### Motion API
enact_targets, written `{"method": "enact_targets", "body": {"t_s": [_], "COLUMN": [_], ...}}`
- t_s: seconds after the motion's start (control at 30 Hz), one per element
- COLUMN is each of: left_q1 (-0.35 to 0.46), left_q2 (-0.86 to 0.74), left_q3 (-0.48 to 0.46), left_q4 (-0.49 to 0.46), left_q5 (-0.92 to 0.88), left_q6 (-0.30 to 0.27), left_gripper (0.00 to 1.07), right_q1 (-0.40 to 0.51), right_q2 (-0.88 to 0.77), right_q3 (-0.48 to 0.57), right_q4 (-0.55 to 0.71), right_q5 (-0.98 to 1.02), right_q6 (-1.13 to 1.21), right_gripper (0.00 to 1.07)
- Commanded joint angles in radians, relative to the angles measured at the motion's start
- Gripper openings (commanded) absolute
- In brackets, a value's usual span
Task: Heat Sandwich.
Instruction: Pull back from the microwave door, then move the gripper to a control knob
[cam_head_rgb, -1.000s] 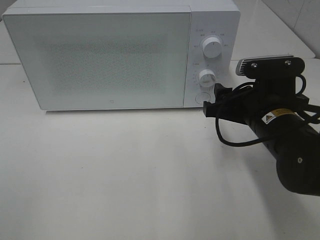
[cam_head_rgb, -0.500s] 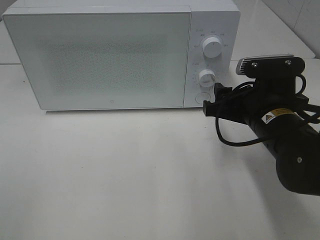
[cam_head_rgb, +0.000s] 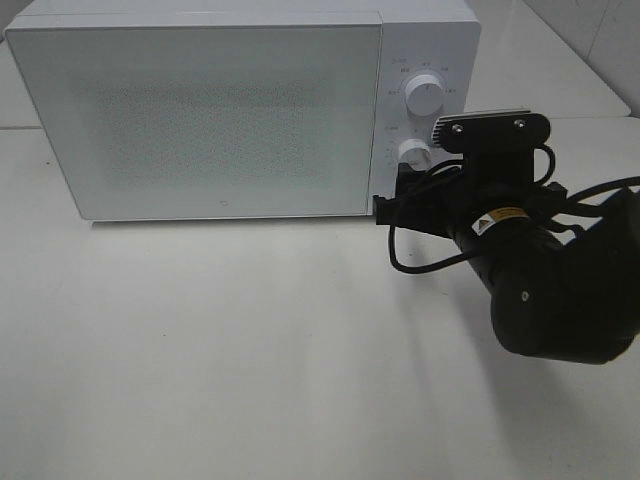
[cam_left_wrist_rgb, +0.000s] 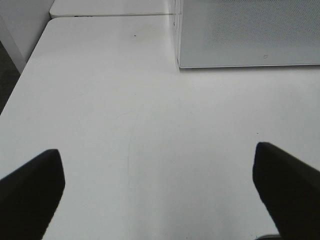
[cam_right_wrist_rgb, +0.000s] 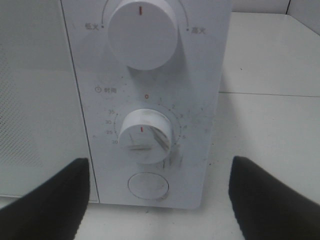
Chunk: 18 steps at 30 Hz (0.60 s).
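The right arm (cam_head_rgb: 545, 300) now stands further left in the high view than a second ago, swung in toward the microwave's (cam_head_rgb: 200, 110) control panel. The right gripper (cam_head_rgb: 386, 208) sits in front of the lower part of the panel. Before, it was just right of the round button (cam_right_wrist_rgb: 148, 186), which it now covers in the high view. The wrist camera bracket (cam_head_rgb: 490, 130) has shifted with it and now overlaps the panel's right edge near the timer knob (cam_head_rgb: 412, 153). The looped black cable (cam_head_rgb: 420, 265) has moved left too.

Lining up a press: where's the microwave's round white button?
Right wrist view: round white button at the bottom of the microwave's right-side panel, below the lower white knob, ahead of the right gripper.
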Motion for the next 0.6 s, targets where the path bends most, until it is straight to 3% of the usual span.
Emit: {"method": "enact_targets", "body": {"t_s": [0.03,0.6], "left_q1": [-0.008,-0.008], "left_q2": [-0.026,-0.026], "left_q3": [0.003,0.003], "left_q4": [-0.006,-0.006], "left_q5": [-0.011,-0.011], "left_q6": [-0.003,-0.003], "left_gripper": [0.97,0.97], "right_q1": [-0.002,-0.072], "right_q2": [0.027,0.162], "right_q3": [-0.047,-0.202], "right_q4": [-0.025,-0.058], "right_q5": [0.002,0.028], "right_q6": [0.001,0.017], "right_gripper": [0.74,0.74]}}
